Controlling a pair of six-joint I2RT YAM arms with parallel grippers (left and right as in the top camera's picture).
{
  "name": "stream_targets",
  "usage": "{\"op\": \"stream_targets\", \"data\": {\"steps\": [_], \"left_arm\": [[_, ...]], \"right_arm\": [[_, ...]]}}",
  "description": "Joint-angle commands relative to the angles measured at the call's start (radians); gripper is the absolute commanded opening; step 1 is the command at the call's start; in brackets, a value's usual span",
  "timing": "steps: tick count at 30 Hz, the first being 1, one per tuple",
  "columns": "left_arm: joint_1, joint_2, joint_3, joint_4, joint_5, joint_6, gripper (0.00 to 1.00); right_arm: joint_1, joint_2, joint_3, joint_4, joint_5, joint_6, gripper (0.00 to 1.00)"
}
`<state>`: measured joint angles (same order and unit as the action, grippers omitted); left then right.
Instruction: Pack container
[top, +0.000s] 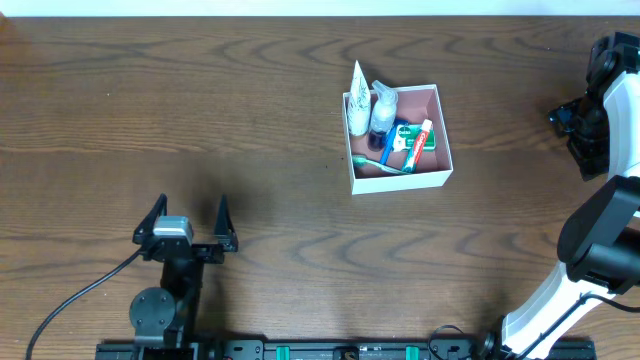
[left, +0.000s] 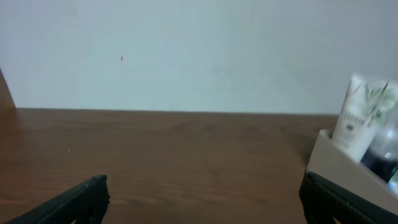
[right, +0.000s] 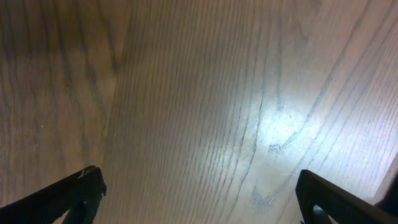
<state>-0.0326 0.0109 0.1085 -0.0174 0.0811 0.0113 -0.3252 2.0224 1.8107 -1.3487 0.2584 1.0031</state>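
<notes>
- The left tool (top: 191, 206) sits well above the surface (top: 120, 110), its jaws spread wide with nothing between them.
- Ahead of it, bare wood runs to a pale wall (left: 186, 50); nothing lies in its path.
- The container (top: 400, 181) stands ahead and to the right of the left tool, well apart from it. One corner (left: 336, 165) shows just beyond its right finger (left: 339, 202) in the left wrist view.
- Inside the container, a white tube (top: 357, 98) leans on the far-left corner beside a clear bottle (top: 383, 105). A toothbrush (top: 385, 160) and a toothpaste tube (top: 419, 140) lie flat.
- The right tool (right: 199, 199) hangs to the container's right, well clear, jaws wide and empty, with only wood grain under it.
</notes>
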Motion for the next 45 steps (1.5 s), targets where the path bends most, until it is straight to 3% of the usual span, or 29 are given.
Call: {"op": "stream_targets", "data": {"steps": [1,45], "left_arm": [[0.034,-0.009,-0.028,0.007,0.035,0.060,0.98],[0.084,-0.007,-0.105,-0.041,0.043,0.067,0.98]], "right_arm": [[-0.002,0.005,0.005,-0.002,0.014,0.013,0.99],[-0.002,0.005,0.005,-0.001,0.014,0.013,0.99]]}}
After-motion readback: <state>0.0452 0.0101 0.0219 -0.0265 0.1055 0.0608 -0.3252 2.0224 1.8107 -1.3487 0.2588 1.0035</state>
